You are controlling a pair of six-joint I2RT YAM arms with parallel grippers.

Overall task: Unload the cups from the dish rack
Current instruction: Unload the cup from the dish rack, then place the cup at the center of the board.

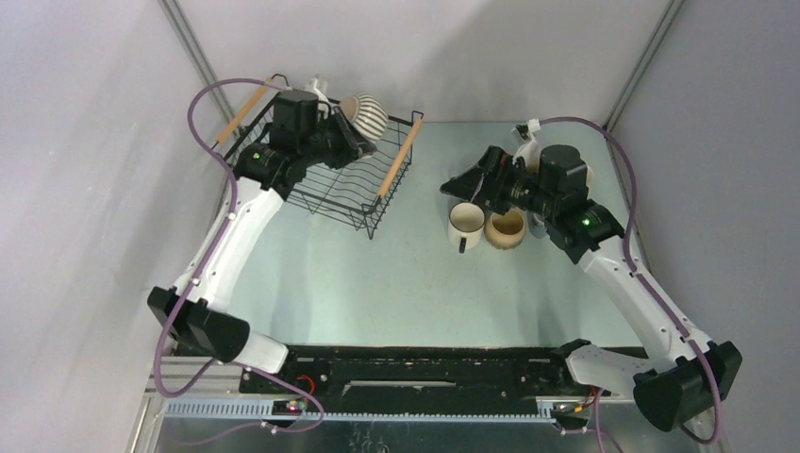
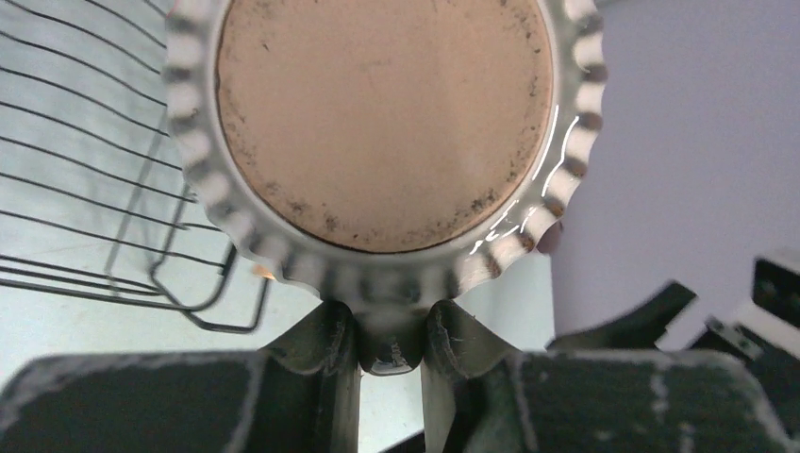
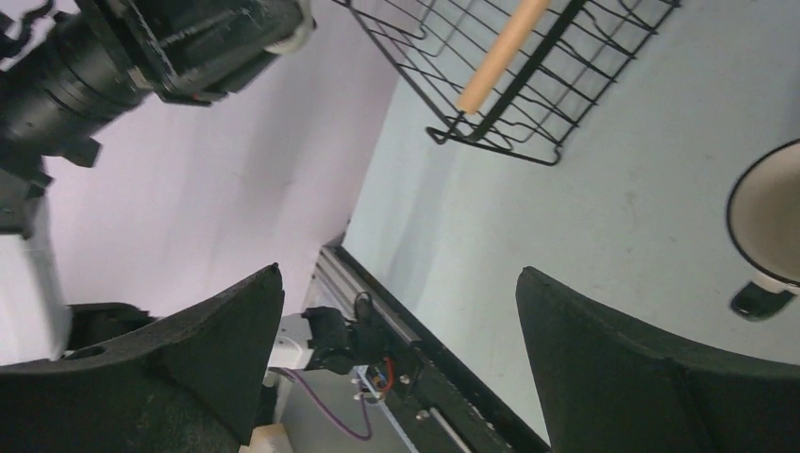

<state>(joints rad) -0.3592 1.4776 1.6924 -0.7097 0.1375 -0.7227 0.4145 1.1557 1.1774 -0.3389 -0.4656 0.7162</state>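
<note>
More than two cups stand on the table (image 1: pixel 396 274), well apart from the dish rack (image 1: pixel 340 179), among them a white cup (image 1: pixel 465 223) with a dark rim and a tan cup (image 1: pixel 507 228) just beside it. Another, the striped ribbed cup (image 1: pixel 364 115), is held by the left gripper (image 1: pixel 347 127) above the rack's far end and tilted onto its side. By my reading this cup is out of the rack but not yet carried over and set down. From above no other cup shows among the rack's open wires, though the left arm (image 1: pixel 241 212) covers part of the basket, so I cannot rule out one more. The right gripper (image 1: pixel 456 185) hovers well above the placed cups. The left wrist view adds what the overhead one cannot. Its fingers (image 2: pixel 325 344) pinch narrowly on a small part at the cup's edge, probably the handle, and the cup's bare tan base faces the camera. The right wrist view shows that gripper spread wide with nothing in the gap. Beyond the gap it shows the rack's wooden handle (image 3: pixel 500 52) and the white cup's rim at the frame's edge.
</note>
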